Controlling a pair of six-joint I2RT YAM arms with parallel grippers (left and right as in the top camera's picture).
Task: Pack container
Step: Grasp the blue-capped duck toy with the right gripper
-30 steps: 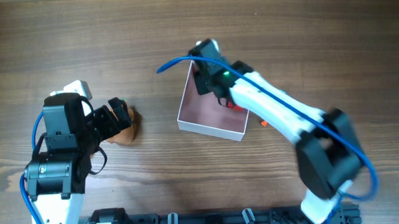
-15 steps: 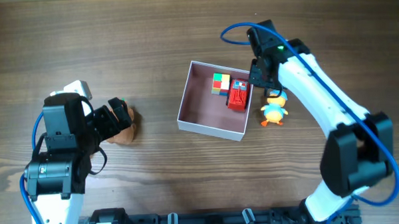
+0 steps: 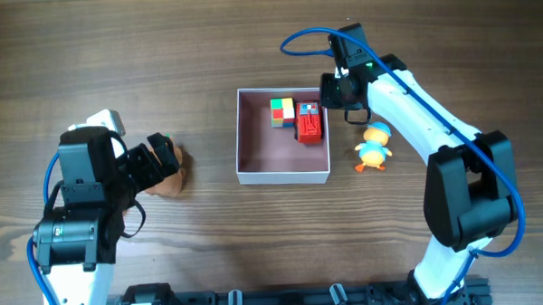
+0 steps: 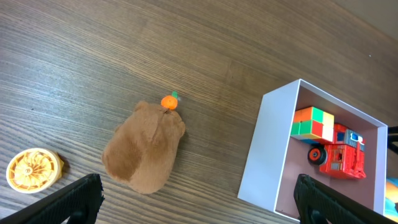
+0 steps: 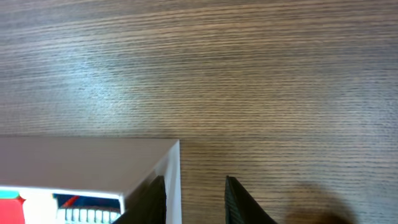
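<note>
The container (image 3: 267, 153) sits near the middle of the bench, a little toward the far edge, with its sides square to the bench edges; inside, against its far wall, lie a many-coloured cube (image 3: 282, 112) and a red toy truck (image 3: 309, 124), side by side and touching, the truck nearer the right wall; the rest of the floor is bare.

The right gripper (image 3: 329, 96) is at the container's far right corner; in the right wrist view its fingers (image 5: 239, 199) are a little apart and both outside the white wall (image 5: 93, 163) there, with bare wood showing between the wall and the outer finger, so it is not clamped on the wall.

A yellow duck (image 3: 374, 147) stands on the bench just beside the container's right wall.

Toward the left edge the left gripper (image 3: 161, 156) hangs over a brown plush toy (image 4: 144, 146), fingers spread wide and holding nothing; a small yellow disc (image 4: 32, 170) lies near the plush toy.
</note>
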